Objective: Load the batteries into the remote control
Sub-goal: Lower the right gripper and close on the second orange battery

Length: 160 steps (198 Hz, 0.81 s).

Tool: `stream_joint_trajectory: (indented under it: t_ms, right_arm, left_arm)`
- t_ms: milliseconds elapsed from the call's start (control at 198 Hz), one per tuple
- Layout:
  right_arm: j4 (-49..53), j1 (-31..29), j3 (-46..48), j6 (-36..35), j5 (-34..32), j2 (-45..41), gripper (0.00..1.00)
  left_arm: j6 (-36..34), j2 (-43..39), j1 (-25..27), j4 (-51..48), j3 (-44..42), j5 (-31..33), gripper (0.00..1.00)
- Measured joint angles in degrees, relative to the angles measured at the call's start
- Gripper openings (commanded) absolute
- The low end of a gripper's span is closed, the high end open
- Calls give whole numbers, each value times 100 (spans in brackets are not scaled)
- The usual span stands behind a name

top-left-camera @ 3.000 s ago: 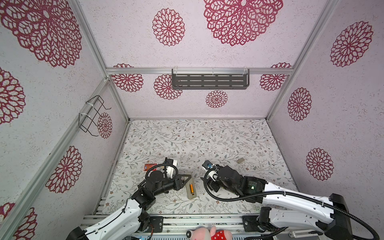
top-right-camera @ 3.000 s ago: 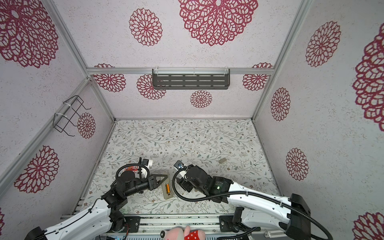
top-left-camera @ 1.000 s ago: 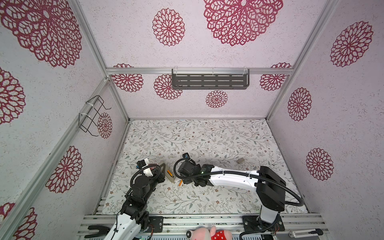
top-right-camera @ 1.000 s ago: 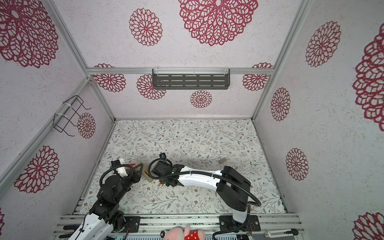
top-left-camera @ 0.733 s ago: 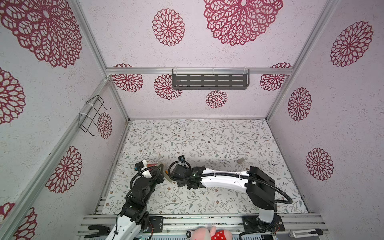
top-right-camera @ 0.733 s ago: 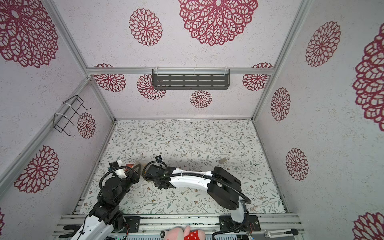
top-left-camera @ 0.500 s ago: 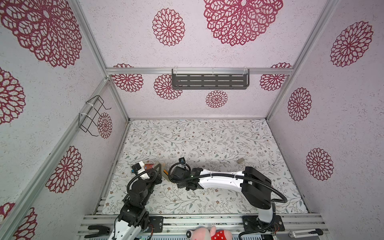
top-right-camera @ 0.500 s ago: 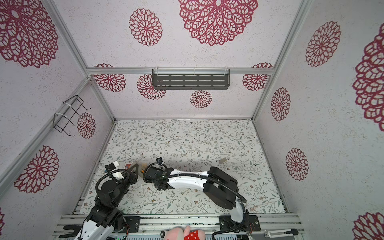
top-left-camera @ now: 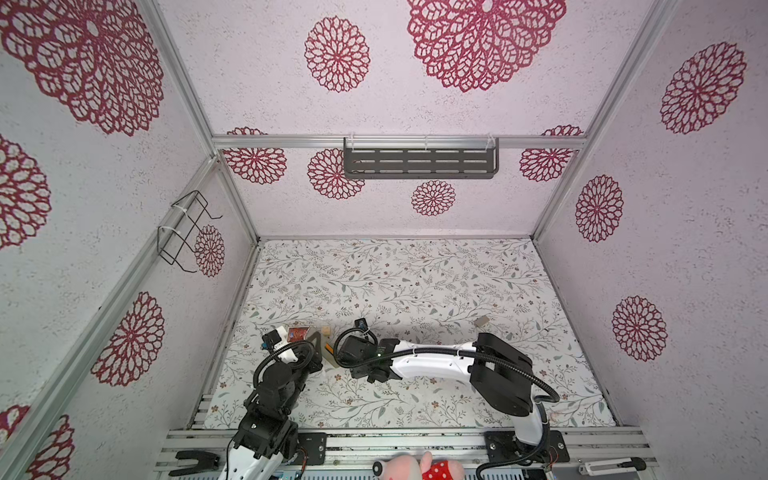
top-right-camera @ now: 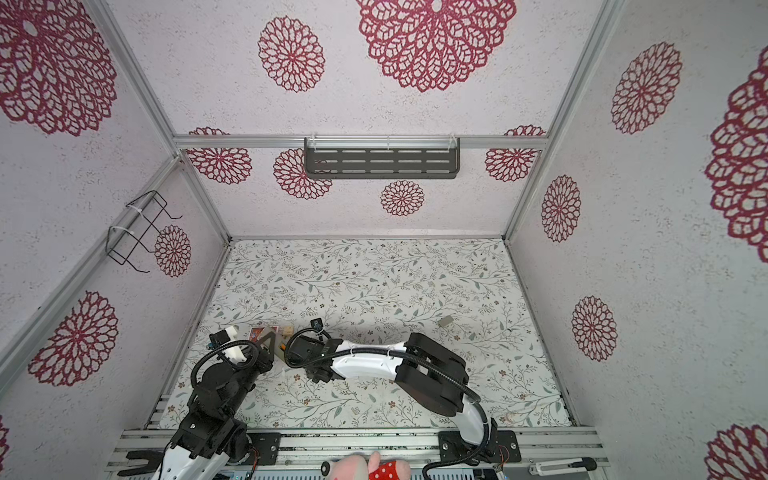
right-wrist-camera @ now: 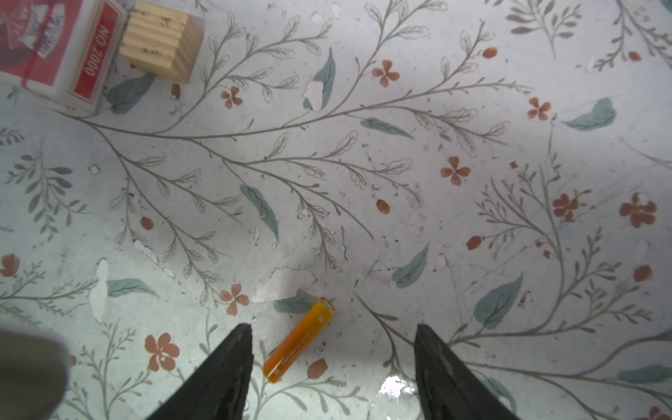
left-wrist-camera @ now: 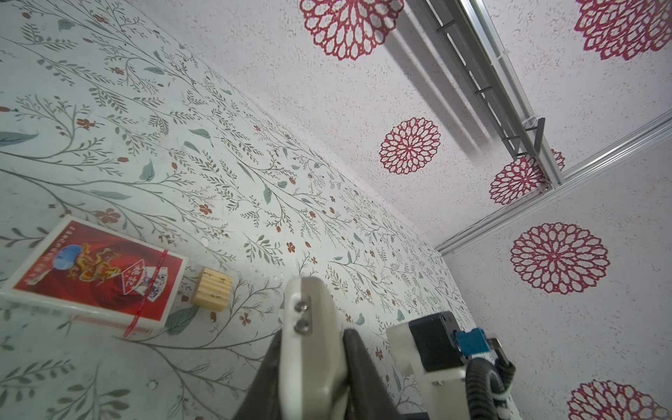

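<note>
My left gripper [left-wrist-camera: 314,332] is shut on the remote control [left-wrist-camera: 312,363], a pale beige slab held on edge with two small screws showing near its end. In both top views this gripper [top-left-camera: 319,343] [top-right-camera: 268,343] sits at the front left of the table. My right gripper [right-wrist-camera: 332,327] reaches across the middle and hangs open just above the table. One of the batteries [right-wrist-camera: 298,340], an orange cylinder, lies flat between its dark fingers [right-wrist-camera: 232,363], nearer that one and touching neither. The arm's wrist [top-left-camera: 353,351] hides this battery in both top views.
A red printed card box [right-wrist-camera: 54,47] [top-left-camera: 298,332] and a small tan wooden block [right-wrist-camera: 160,40] [top-left-camera: 325,330] lie side by side just beyond both grippers. A small grey piece [top-left-camera: 481,321] lies far right. The left wall [top-left-camera: 232,316] is close.
The right arm has reached farther left across the table, folding its elbow, and now hangs over the battery. The left arm has drawn back and left, still holding the remote.
</note>
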State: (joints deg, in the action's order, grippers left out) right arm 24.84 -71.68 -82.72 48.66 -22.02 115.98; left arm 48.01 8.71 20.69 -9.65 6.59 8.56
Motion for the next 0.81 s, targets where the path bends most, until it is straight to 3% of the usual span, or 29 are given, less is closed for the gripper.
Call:
stream_joint_trajectory:
  t_ms: [419,580,808]
  right_arm:
    - [-162,-26,0,107,216,256,58]
    - [-229,-37,13,168,256,282,49]
    - [-328,-37,17,203,284,295,43]
  left_arm:
    - [24,-293,0,-205,0,-9,0]
    - [28,-275,0,-197,0,-9,0]
    - [46,-24,0,-136,-2,-31,0]
